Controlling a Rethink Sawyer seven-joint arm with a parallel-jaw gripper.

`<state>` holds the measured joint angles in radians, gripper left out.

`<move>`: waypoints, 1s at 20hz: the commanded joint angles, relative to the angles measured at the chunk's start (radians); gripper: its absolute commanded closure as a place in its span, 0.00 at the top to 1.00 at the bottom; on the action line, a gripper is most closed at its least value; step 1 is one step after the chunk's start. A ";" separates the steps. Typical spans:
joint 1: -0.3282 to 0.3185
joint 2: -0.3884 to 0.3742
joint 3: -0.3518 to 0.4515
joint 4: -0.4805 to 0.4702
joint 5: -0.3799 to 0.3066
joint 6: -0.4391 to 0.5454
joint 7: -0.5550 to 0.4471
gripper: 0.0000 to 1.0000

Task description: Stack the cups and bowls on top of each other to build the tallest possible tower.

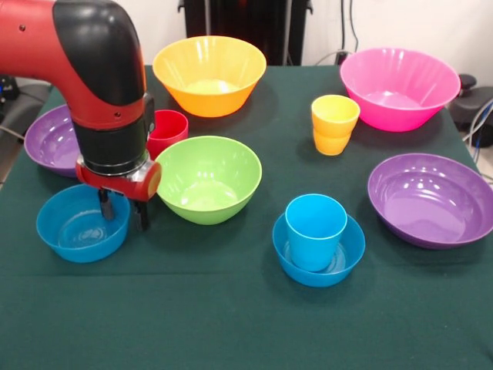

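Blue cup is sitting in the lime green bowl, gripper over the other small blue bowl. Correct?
Not quite. In the front view the blue cup stands in a small blue bowl, not the lime green bowl, which is empty. The gripper is indeed over the other small blue bowl.

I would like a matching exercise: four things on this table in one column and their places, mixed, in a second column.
Things:
1. blue cup
2. red cup
3. yellow-orange cup
4. gripper

Places:
A. behind the arm, beside the lime green bowl
B. at the rim of the empty blue bowl
C. standing inside a small blue bowl
D. next to the pink bowl

Pairs: 1-C, 2-A, 3-D, 4-B
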<state>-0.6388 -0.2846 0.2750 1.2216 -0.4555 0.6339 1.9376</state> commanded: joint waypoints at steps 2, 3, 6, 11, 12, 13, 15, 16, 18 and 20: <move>0.058 0.059 0.086 -0.056 0.010 0.070 -0.097 1.00; 0.058 0.058 0.087 -0.054 0.012 0.070 -0.097 1.00; 0.064 0.056 0.083 -0.046 0.015 0.056 -0.083 1.00; 0.073 0.054 0.075 -0.046 0.015 0.056 -0.073 1.00; 0.073 0.051 0.073 -0.042 0.012 0.049 -0.072 1.00; 0.072 0.052 0.073 -0.043 0.011 0.049 -0.075 1.00; 0.070 0.052 0.074 -0.044 0.011 0.053 -0.080 1.00; 0.070 0.052 0.073 -0.044 0.011 0.057 -0.083 1.00; 0.072 0.050 0.070 -0.041 0.008 0.058 -0.085 1.00; 0.073 0.049 0.069 -0.041 0.006 0.057 -0.084 1.00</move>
<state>-0.6103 -0.2752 0.2755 1.1963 -0.4541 0.6345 1.9376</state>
